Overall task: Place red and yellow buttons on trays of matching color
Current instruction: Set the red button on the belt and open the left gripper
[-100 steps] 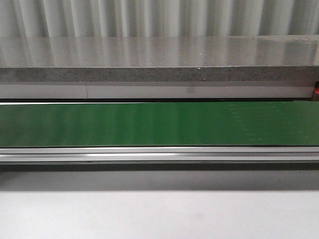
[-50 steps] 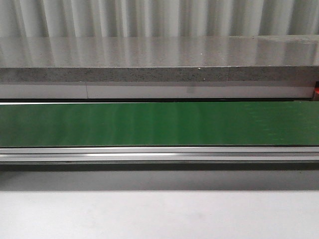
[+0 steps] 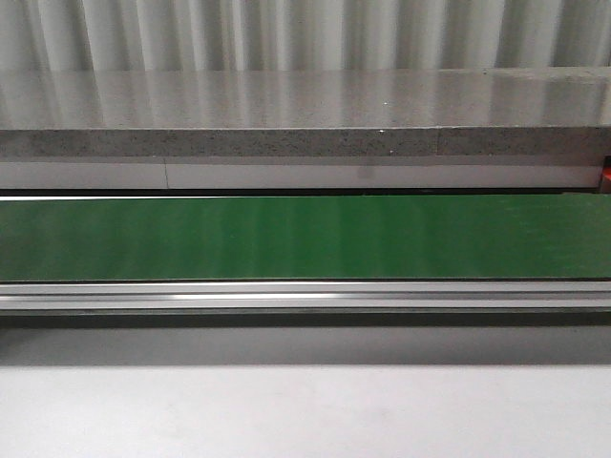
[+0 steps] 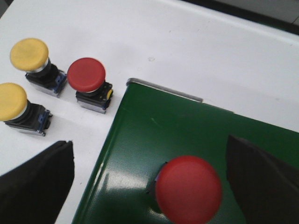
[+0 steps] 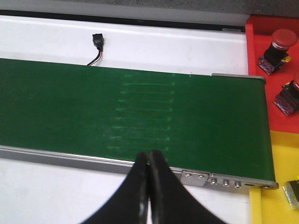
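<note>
Two wide-spread fingers (image 4: 37, 182) of the left gripper (image 4: 154, 186) bracket a red mushroom-head button (image 4: 188, 189) that sits upright on the green conveyor belt (image 4: 154, 135), near the belt's end. The jaws stand open on either side of the cap, apart from it, so nothing is gripped. Just off the belt's corner, on the white table (image 4: 187, 42), wait three more buttons: a red one (image 4: 87, 77) close to the corner, and two yellow ones (image 4: 29, 53) (image 4: 11, 100) beyond it.

The right gripper (image 5: 149, 161) has its fingertips pressed together, holding nothing, poised over the near rail of the belt's other end. Past that end lie a red tray (image 5: 254, 42) with two red buttons (image 5: 280, 39) (image 5: 292, 93) already in it, and a yellow tray (image 5: 275, 205) with part of a small object just showing at the frame edge.

Across the last second the front view shows only the belt's surface changing: faint marks on its right part fade out, which suggests it is running. If so, the red button should ride toward the right arm, whose jaws must open to pick it off into the red tray. The supply buttons are untouched.
</note>
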